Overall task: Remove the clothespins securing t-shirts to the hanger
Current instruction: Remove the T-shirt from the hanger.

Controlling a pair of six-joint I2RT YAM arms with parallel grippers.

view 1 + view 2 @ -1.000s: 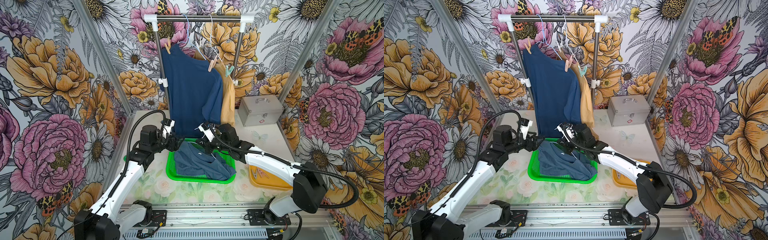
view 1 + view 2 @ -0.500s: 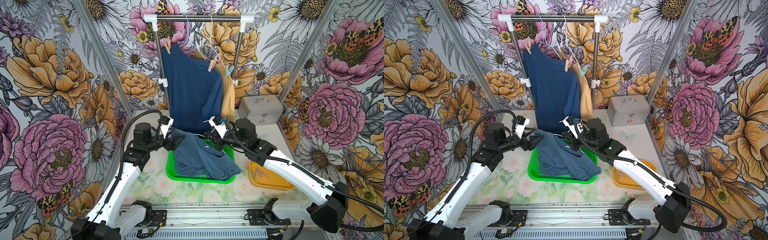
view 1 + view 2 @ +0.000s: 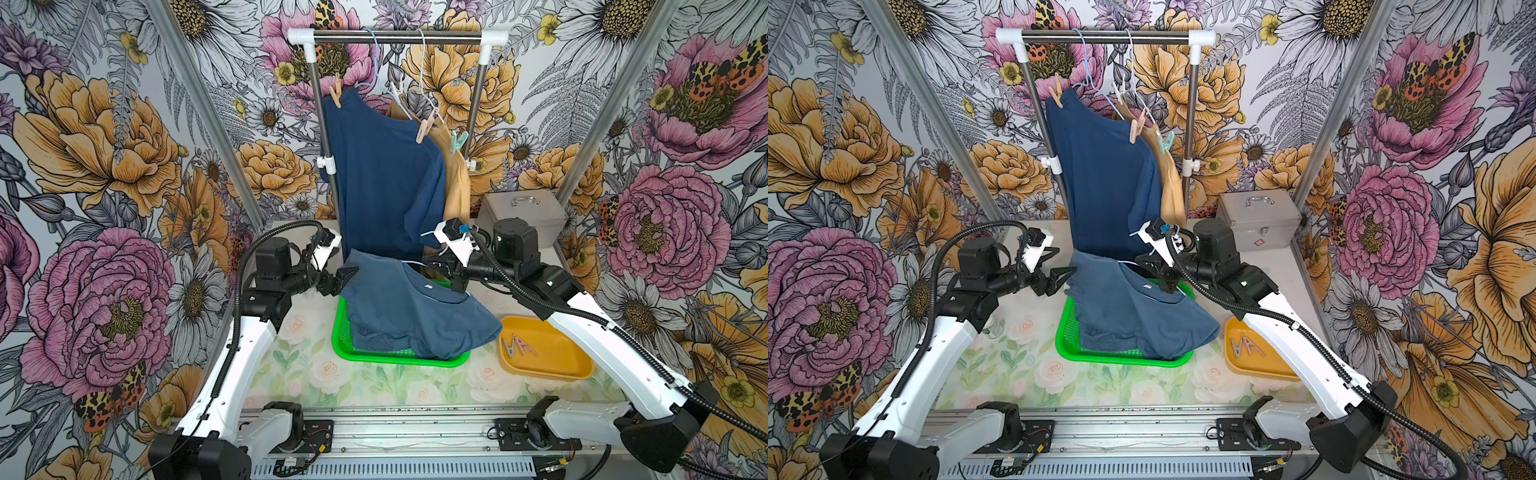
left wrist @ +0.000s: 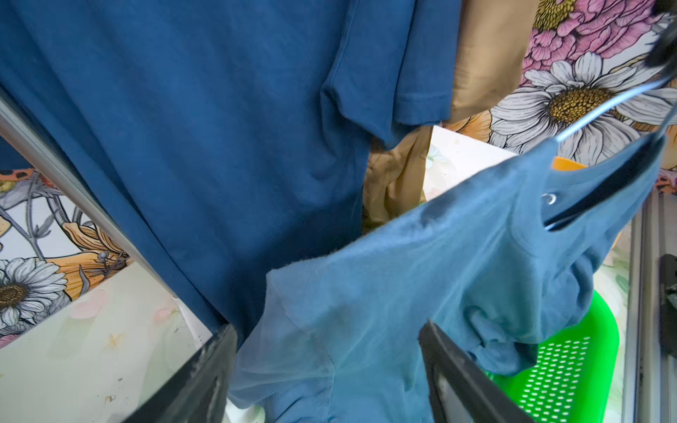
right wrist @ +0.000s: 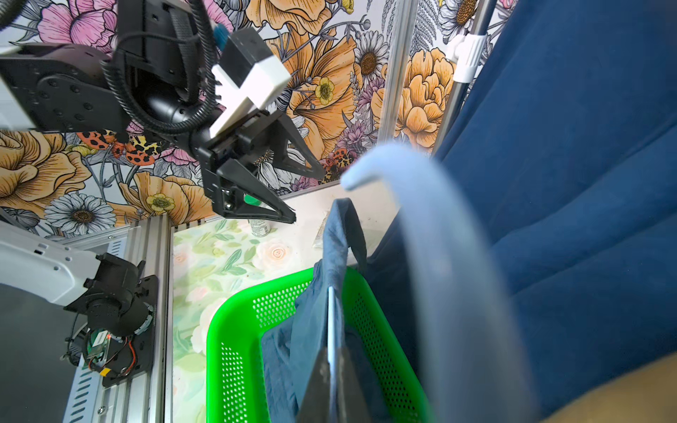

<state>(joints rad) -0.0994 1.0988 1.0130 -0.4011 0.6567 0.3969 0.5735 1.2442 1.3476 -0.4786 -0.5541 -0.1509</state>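
White arm links (image 3: 253,340), black joints (image 3: 272,259), ribbed black cables (image 3: 286,225), black grippers (image 5: 309,196)

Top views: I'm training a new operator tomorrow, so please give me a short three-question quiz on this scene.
1. True or false: the left gripper stands open beside the lighter blue cloth t-shirt.
2. Where do the loose pastel plastic clothespins lie? A: green perforated basket. B: shallow yellow plastic tray. C: grey metal box.
3. What is the right gripper shut on?
Key: 1 true; 2 B; 3 the pale blue wire hanger carrying that t-shirt.
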